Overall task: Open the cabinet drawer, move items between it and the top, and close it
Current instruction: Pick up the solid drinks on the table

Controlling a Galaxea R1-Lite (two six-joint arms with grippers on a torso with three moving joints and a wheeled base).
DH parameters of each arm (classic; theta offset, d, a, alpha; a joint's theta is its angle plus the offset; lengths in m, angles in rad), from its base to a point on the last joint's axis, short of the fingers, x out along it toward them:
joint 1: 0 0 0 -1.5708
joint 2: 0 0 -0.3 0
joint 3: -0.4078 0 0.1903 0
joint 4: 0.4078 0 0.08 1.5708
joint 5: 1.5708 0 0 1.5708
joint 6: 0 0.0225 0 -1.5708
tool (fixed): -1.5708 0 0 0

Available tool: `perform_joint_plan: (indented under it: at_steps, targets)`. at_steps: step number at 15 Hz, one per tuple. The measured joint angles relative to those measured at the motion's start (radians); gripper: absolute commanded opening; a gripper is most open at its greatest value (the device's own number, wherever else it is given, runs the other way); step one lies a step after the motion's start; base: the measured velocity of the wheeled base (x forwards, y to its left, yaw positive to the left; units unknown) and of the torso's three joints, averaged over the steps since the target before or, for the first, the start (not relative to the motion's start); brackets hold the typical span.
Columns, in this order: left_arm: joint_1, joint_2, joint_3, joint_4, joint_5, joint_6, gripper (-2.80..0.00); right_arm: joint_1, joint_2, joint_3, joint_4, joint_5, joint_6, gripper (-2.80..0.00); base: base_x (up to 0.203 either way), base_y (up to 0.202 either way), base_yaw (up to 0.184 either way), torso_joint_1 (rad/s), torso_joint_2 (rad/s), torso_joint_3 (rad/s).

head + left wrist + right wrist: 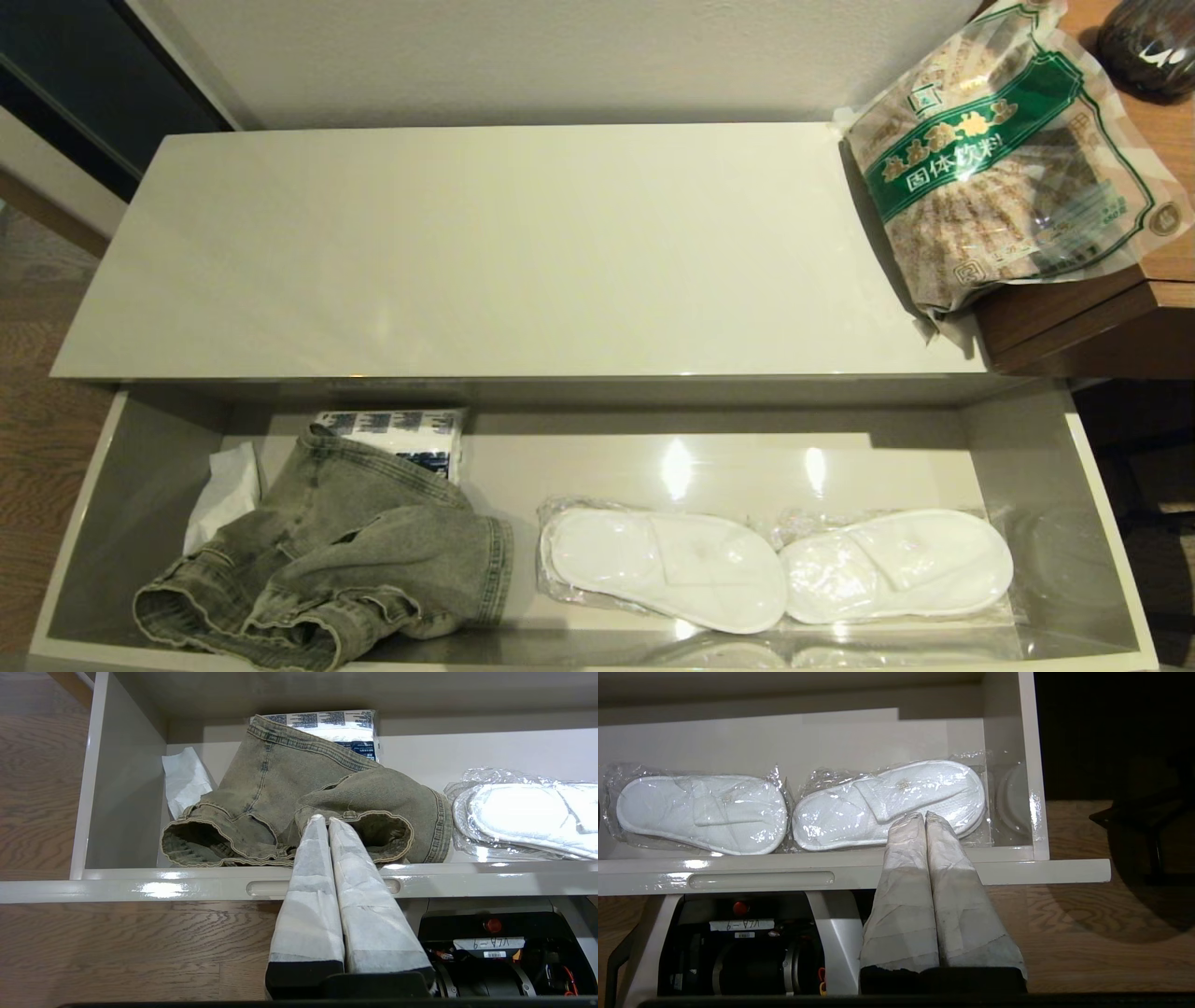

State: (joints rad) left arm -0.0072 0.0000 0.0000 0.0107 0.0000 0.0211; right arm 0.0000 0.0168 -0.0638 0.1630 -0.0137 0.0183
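Note:
The cabinet drawer (1055, 439) stands pulled out below the cream top (485, 252). A faded grey-green denim garment (345, 551) lies crumpled at the drawer's left end, also seen in the left wrist view as the denim garment (280, 788). The clear food bag with a green band (1008, 149) rests at the top's right end, leaning on the brown desk. My left gripper (324, 819) is shut and empty, held over the drawer's front rail by a handle slot (264, 887). My right gripper (923, 815) is shut and empty, above the front rail near the drawer's right end. Neither gripper shows in the head view.
Two plastic-wrapped white slippers (775, 569) fill the drawer's middle and right. A white-and-blue tissue pack (411, 434) and crumpled white paper (224, 490) sit behind the garment. The brown wood-grain desk (1120, 308) stands at the right with a dark object (1148, 42) on it.

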Motion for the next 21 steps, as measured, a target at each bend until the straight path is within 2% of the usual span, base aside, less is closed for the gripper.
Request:
perform_joint_plan:
  at_steps: [21]
  targets:
    - [0.000,0.000,0.000,0.000,0.000,0.000,-2.80,0.000,0.000,-0.001,0.011,0.009,-0.014,-2.80,0.000,0.000,0.000,0.000,0.00,0.000]
